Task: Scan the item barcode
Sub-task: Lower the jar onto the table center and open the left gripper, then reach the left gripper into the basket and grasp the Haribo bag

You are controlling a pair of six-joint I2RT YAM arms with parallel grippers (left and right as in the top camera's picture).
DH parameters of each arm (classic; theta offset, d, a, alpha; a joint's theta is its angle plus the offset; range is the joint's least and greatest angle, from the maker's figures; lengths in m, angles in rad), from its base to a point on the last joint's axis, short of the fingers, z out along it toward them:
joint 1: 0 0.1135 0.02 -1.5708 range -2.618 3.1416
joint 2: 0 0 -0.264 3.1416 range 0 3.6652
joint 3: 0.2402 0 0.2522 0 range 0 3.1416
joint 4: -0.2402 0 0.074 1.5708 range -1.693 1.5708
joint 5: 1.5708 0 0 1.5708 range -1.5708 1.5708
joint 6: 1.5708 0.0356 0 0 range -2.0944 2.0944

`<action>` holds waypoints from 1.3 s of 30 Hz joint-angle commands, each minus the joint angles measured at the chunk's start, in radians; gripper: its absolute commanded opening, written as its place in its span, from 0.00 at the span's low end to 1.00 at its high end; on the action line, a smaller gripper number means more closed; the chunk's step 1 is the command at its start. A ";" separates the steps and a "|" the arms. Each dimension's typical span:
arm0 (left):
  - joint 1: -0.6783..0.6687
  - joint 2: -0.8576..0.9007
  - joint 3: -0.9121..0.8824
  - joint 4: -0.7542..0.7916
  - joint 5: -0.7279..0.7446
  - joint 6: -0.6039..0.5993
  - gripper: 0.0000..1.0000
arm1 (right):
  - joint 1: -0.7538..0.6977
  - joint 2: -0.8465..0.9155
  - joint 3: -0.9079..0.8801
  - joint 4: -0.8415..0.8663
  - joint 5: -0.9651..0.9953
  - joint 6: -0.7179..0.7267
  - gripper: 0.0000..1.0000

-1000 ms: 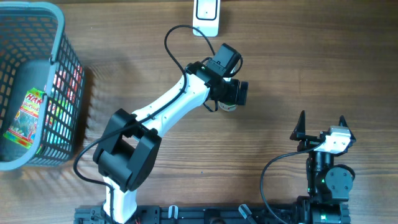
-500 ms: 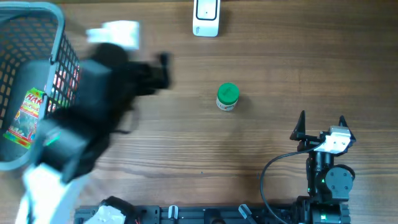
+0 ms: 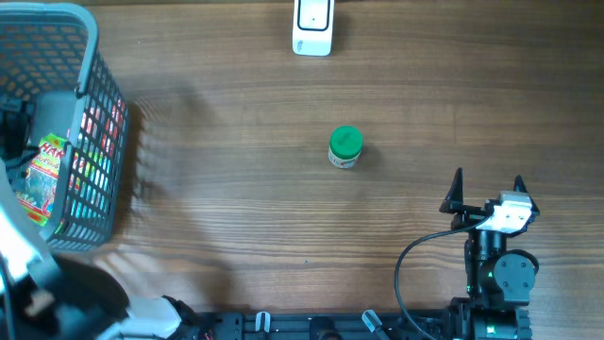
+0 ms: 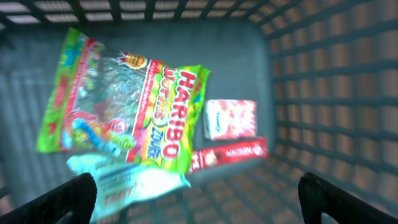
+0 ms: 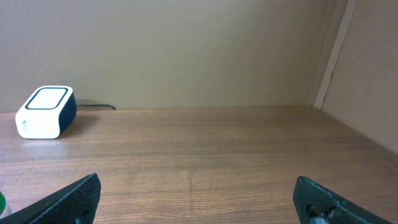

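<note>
At the far left of the wooden surface [image 3: 236,217] stands a grey-blue plastic mesh basket [image 3: 90,57]; the left hand [image 4: 198,198] hangs over its inside, dark fingertips [image 4: 71,198] spread wide at the two lower corners of the wrist view, nothing between them; from overhead that arm is only a blur in the lower left corner. In the basket lie a crinkled green-and-yellow Haribo sweet bag [image 4: 124,106], a pale blue packet [image 4: 134,180] partly under its lower edge, and to their right a small pink-and-white carton [image 4: 230,118] above a slim red bar box [image 4: 233,151]. Further right, at the far edge of the surface, sits the white barcode scanner with a dark base [image 3: 312,26]; just right of it but much nearer the robot, about mid-surface and well apart from the basket, a small white jar with a green screw cap [image 3: 344,147] rests alone, cap up, touched by neither hand. At the lower right the right hand [image 3: 488,186] rests near its base, fingers wide apart and empty, pointing at the far edge; its wrist view shows the scanner far off to the left.
</note>
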 commanded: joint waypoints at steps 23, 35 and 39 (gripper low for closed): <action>-0.047 0.463 0.000 -0.006 -0.259 0.145 0.04 | 0.002 -0.006 -0.002 0.003 -0.012 -0.005 1.00; -0.048 0.049 0.340 -0.157 -0.113 0.085 0.04 | 0.002 -0.006 -0.002 0.003 -0.012 -0.005 1.00; -0.048 -0.050 0.340 -0.162 -0.124 0.070 0.25 | 0.002 -0.006 -0.002 0.003 -0.012 -0.005 1.00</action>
